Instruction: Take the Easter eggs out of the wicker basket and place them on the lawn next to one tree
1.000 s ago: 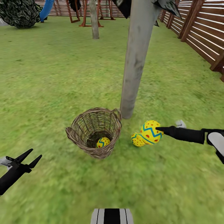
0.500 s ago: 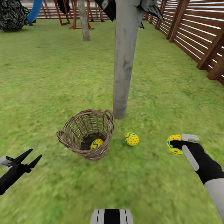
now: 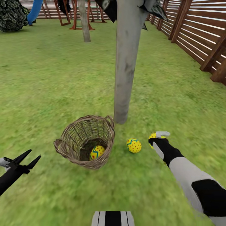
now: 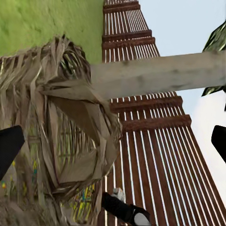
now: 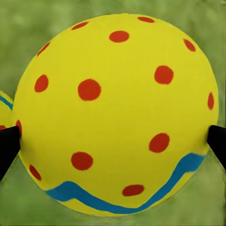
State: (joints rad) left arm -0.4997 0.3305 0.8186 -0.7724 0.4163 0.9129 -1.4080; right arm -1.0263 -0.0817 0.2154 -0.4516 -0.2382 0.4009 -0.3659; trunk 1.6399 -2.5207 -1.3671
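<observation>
Egg (image 3: 153, 136) is gripped between the fingertips of the right tool (image 3: 157, 138), low over the lawn (image 3: 47, 78), with the tree (image 3: 124, 62) trunk beyond it and a placed egg (image 3: 134, 145) just beside it toward the wicker basket (image 3: 86, 141). One egg (image 3: 97, 152) is left inside, nearer the open left tool (image 3: 25, 158); nothing is seen blocking a release

Black pointed left end effector (image 3: 27, 158), grey-and-black right arm (image 3: 191, 177), black-and-white striped trunk (image 3: 113, 218)

Bright, even daylight; faint soft shadows on lawn (image 3: 47, 88); grass texture smeared, blurry; no glare.
</observation>
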